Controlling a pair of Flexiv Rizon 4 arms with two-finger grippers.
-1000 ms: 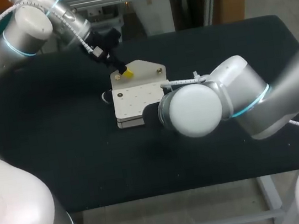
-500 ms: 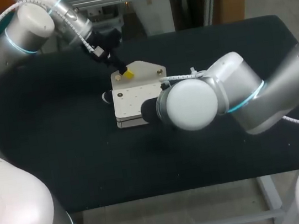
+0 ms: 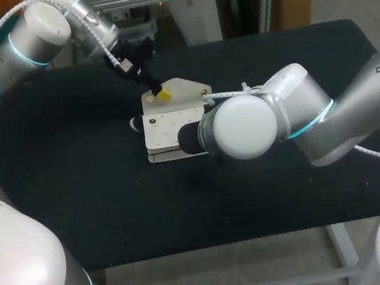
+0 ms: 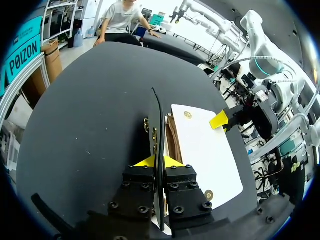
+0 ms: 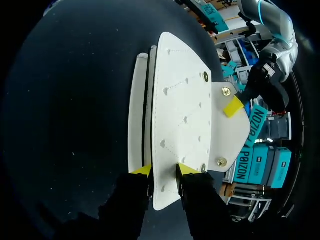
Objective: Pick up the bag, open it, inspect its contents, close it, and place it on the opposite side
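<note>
Bag (image 3: 171, 125), white, lies near the middle of the black table (image 3: 76, 187) in the head view. My left gripper (image 3: 160, 94) sits at the far edge of its flap (image 3: 186, 86), and my right arm (image 3: 244, 126) hides the bag's right edge. From the left wrist, my fingers are pinched together on the flap, seen edge-on, probably to lift it open. From the right wrist, my right gripper (image 5: 164, 172) clamps the bag's body, likely to steady it. I see no label or writing on the bag, only metal studs (image 5: 222, 91).
</note>
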